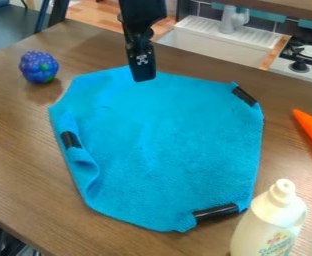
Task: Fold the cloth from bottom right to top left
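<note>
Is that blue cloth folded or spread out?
Spread out: the cloth lies mostly flat across the wooden table, its left edge curled over but its bottom-right corner not brought to the top left.

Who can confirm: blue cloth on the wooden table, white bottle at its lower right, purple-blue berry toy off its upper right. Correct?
No, the camera view shows the purple-blue berry toy off the upper left of the blue cloth. Cloth on wooden table, white bottle at its lower right: both stand.

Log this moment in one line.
blue fabric cloth: mostly flat, left edge curled | black gripper: at cloth's far edge | diagonal fold: not made
</note>
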Motion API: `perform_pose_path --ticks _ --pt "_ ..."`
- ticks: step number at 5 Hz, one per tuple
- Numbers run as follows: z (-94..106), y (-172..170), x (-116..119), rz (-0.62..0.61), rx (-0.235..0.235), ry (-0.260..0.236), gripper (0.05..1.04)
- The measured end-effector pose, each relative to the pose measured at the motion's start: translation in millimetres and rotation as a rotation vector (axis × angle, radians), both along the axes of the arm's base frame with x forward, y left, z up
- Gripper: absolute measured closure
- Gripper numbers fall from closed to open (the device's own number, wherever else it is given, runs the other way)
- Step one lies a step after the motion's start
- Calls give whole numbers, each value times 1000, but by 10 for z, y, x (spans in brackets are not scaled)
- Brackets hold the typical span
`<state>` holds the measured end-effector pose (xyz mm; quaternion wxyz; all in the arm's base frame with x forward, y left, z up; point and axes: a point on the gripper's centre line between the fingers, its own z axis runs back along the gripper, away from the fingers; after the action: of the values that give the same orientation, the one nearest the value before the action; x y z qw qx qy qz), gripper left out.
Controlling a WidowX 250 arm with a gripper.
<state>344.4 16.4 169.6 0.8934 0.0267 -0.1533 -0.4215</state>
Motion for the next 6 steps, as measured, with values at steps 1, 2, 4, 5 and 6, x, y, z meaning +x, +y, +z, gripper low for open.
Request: perform_pose_path --ticks 1,2,4,5,6 --pt "-94 -7 -6 2 -8 29 83" --pt "-255 -160 -94 -24 -39 69 83" --pt "-350 -569 -329 -111 -85 105 83" --pt "-424 -722 -426 -133 -88 114 83" --pt "-527 -852 -503 -157 -74 110 83"
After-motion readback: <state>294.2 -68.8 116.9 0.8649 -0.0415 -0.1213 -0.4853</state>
